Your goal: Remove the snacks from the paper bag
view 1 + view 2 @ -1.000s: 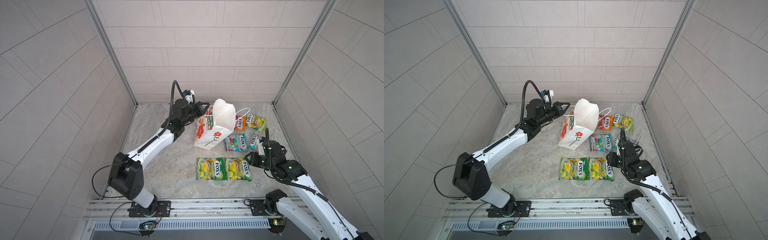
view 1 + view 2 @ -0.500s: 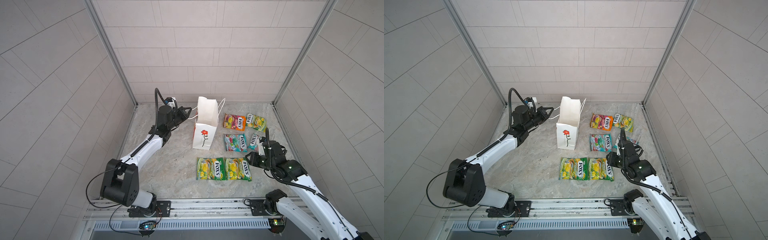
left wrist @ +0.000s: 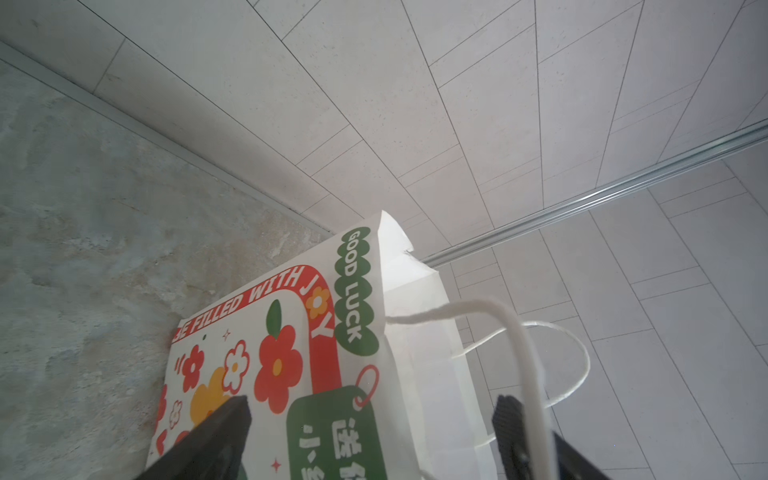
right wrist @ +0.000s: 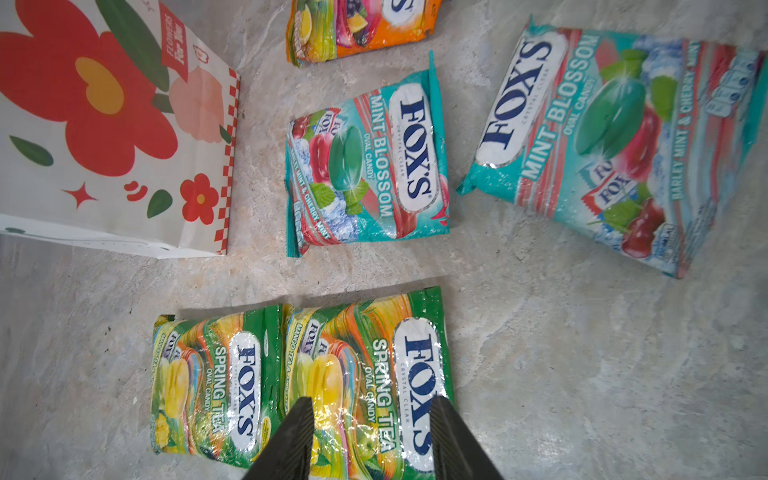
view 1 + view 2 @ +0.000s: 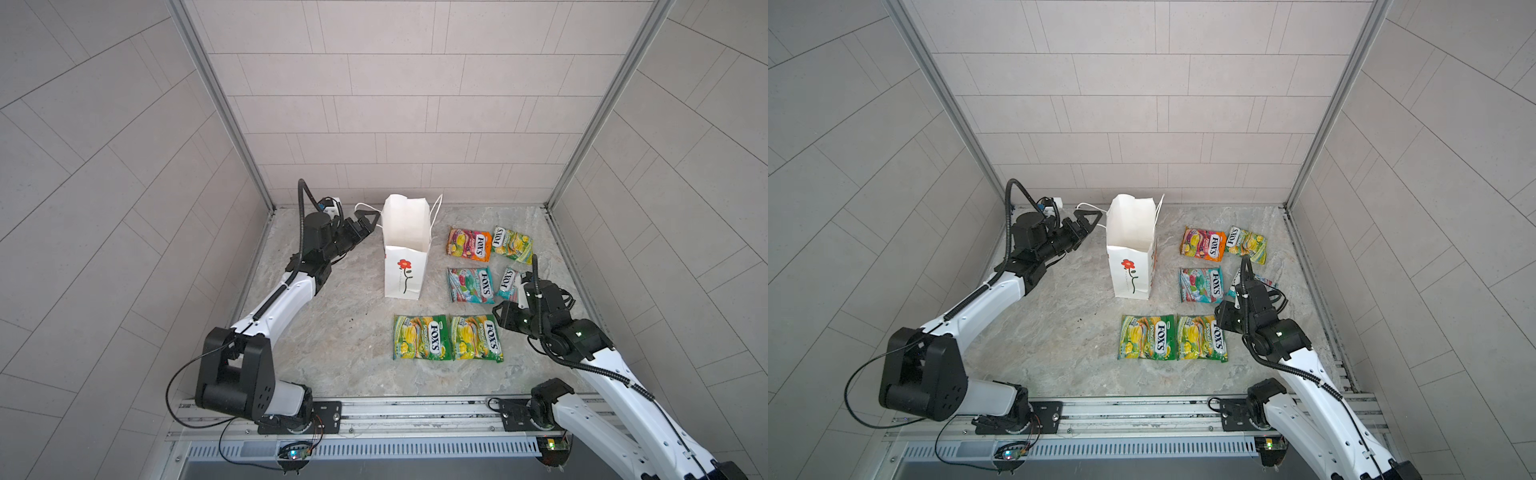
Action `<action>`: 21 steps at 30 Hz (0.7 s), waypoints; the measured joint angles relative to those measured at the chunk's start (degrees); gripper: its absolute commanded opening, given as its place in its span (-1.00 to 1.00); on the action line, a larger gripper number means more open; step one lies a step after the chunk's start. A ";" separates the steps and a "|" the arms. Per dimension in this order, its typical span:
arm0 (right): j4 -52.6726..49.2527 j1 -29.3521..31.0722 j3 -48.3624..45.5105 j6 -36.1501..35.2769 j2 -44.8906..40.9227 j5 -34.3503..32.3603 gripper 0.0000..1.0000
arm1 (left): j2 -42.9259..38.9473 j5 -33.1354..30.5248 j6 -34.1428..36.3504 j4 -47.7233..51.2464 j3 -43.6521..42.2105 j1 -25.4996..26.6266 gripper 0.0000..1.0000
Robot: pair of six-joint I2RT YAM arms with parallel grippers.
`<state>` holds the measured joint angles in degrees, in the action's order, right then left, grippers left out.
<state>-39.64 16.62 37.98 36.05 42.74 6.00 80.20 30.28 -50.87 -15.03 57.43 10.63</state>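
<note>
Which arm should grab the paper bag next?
Left. The left gripper is open beside the paper bag, by its cord handle; the right gripper hovers farther off over the snacks.

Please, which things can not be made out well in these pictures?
- Inside bottom of the paper bag: both top views, hidden by its own front wall; empty or not, I cannot tell.
- One teal packet: both top views, partly covered by the right arm.
- One orange packet: right wrist view, cut by the picture edge.
</note>
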 measured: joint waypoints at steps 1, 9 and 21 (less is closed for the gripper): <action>0.39 -0.04 0.00 -0.02 0.31 -1.01 -0.05 | -0.61 0.13 1.27 2.12 0.48 -0.48 1.00; 5.97 -0.33 0.02 -2.12 4.37 -14.05 -0.03 | -12.33 -6.64 17.81 20.26 5.07 -1.62 1.00; 25.94 -1.86 -5.60 -10.43 10.38 -35.47 0.14 | -25.14 -26.95 33.90 26.14 -5.81 -1.62 1.00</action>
<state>-13.69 14.76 32.38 25.63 53.12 -29.47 55.07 3.33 -16.97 11.11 51.62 9.02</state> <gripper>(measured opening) 0.550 0.993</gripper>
